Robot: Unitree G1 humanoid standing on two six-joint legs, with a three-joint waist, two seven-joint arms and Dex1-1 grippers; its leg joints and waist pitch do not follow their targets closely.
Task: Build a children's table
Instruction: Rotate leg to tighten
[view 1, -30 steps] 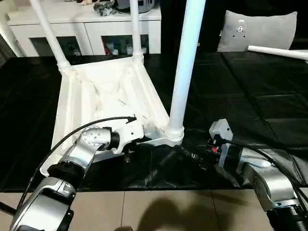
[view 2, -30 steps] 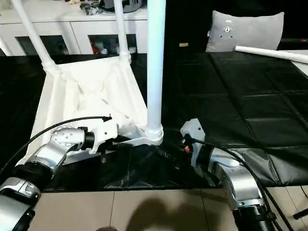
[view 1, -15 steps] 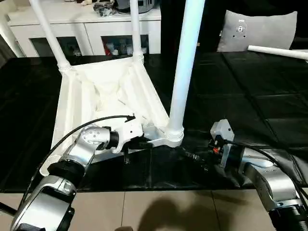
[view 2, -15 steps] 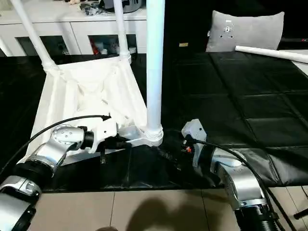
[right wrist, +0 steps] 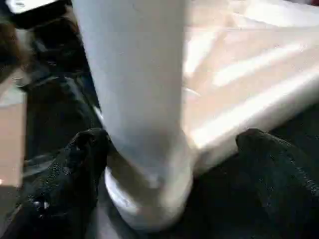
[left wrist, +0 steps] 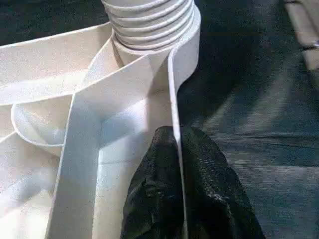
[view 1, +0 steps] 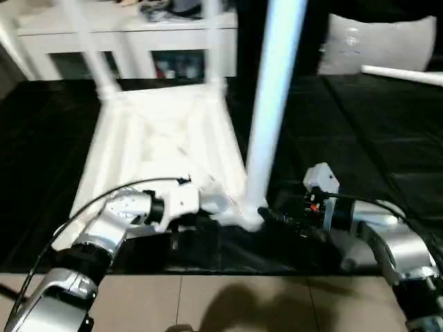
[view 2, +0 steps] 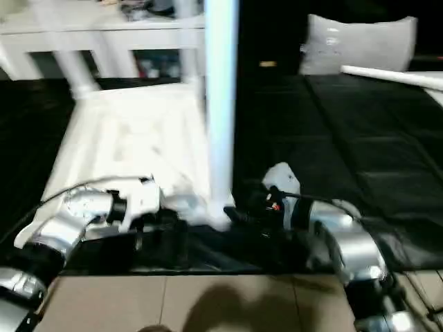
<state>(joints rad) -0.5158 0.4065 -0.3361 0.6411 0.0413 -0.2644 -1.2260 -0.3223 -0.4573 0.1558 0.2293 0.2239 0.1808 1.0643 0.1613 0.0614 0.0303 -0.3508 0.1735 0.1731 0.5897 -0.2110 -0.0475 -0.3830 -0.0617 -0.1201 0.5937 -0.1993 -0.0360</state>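
While left gripper (left wrist: 174, 199) pinches tabletop (view 1: 149, 135) rim by corner socket (left wrist: 152, 25), right gripper (right wrist: 169, 164) wide open astride near leg (view 1: 273, 104), fingers apart.

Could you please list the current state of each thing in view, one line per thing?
Tabletop: upside down on the black surface, ribbed underside up.
Near leg: upright in its corner socket.
Two far legs: standing in the far corner sockets.
Loose leg: lying on the black surface, not fitted.
Left gripper: jaws shut on the tabletop's rim.
Right gripper: jaws open, one either side of the near leg's base.
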